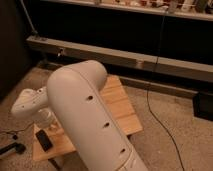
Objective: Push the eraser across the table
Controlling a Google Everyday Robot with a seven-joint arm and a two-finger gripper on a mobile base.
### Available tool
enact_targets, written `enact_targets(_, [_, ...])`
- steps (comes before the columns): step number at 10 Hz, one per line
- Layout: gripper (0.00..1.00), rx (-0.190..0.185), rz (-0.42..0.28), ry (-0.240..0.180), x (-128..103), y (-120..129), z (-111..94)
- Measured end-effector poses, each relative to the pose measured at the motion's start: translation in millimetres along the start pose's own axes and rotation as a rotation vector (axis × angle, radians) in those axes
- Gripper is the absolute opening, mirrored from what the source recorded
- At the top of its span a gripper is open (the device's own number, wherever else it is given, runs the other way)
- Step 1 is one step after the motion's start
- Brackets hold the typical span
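**Locating the eraser relative to the gripper before the push**

Nearest to the camera, the robot's thick white arm link (95, 125) fills the middle of the view and hides part of the workspace behind it.

Just past it, the eraser (44, 139) lies flat on the table (122, 107), close to the near-left corner. Its long axis runs on a diagonal, from far-left to near-right as we see it. Only a narrow strip of wood separates it from the near edge.

The gripper (49, 124) hangs low over the wood just beyond the eraser, on its far side, below the rounded wrist housing (30, 102). Its fingers are pressed together and we see nothing held in them. We cannot tell whether they touch the eraser or stop just short; the arm link covers part of the gap.

Our reading is that the open tabletop lies far and to the right of the eraser, while the gripper sits on that same side. A push from there would drive the eraser toward the near edge. To send it across, the closed fingers would likely need to come round to its near-left flank first.

Farther back, a dark cable (152, 107) trails over the speckled floor, and a long metal rail (125, 59) runs along the wall.
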Motion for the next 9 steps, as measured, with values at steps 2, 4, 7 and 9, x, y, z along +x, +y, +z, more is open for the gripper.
enact_targets(2, [0.0,0.001,-0.058,-0.007,-1,15,-1])
enact_targets(4, [0.0,0.004,-0.088,-0.001,0,25,2])
enact_targets(7, [0.0,0.006,-0.09,0.01,-2,29,7])
enact_targets(9, [0.0,0.005,-0.089,0.012,-4,32,7])
